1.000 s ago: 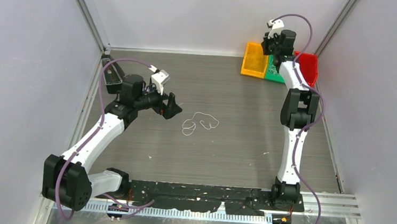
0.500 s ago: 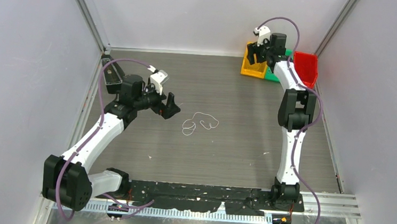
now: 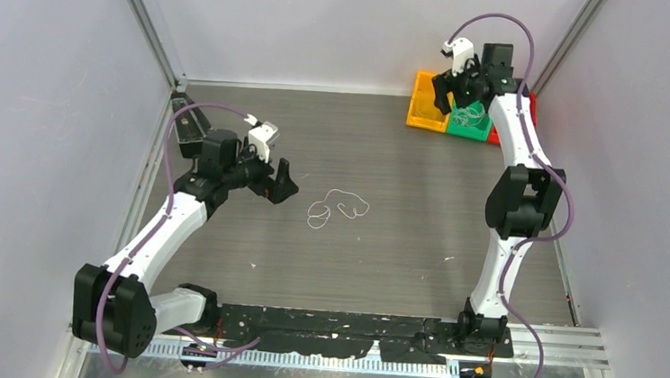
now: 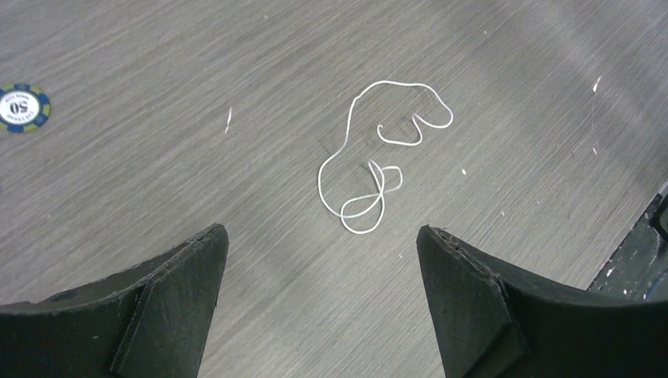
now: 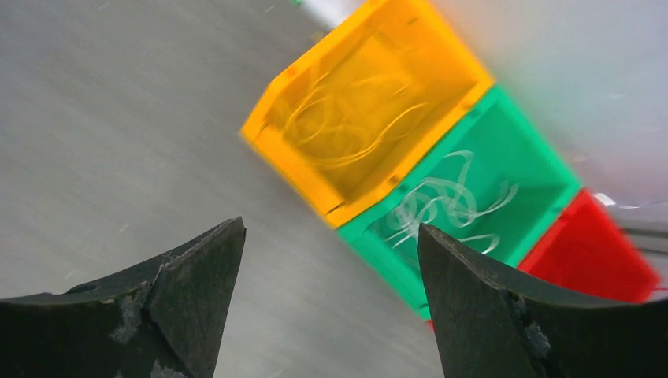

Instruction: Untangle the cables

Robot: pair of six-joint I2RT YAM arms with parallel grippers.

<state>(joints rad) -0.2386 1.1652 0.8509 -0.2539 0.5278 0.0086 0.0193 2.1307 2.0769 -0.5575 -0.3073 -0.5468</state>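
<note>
A thin white cable [image 3: 337, 207] lies in loose loops on the grey table, alone and held by nothing. In the left wrist view this cable [image 4: 349, 126] curls just ahead of my left gripper [image 4: 323, 230], which is open and empty. The left gripper [image 3: 285, 185] hovers a little left of the loops. My right gripper [image 3: 452, 90] is open and empty, raised at the far right over the bins. In the blurred right wrist view, the right gripper [image 5: 331, 224] looks down on yellow cables [image 5: 346, 118] in the yellow bin and white cables [image 5: 445, 197] in the green bin.
Three bins stand in a row at the back right: yellow bin [image 3: 421, 105], green bin [image 3: 470, 127], red bin [image 3: 527, 114]. A round blue-and-white token [image 4: 24, 108] lies on the table. A black block [image 3: 190, 123] sits by the left wall. Walls enclose three sides.
My right gripper went from shut to open and moved a little toward the front, ending above the yellow and green bins. The left gripper shifted slightly left. The white cable has not moved.
</note>
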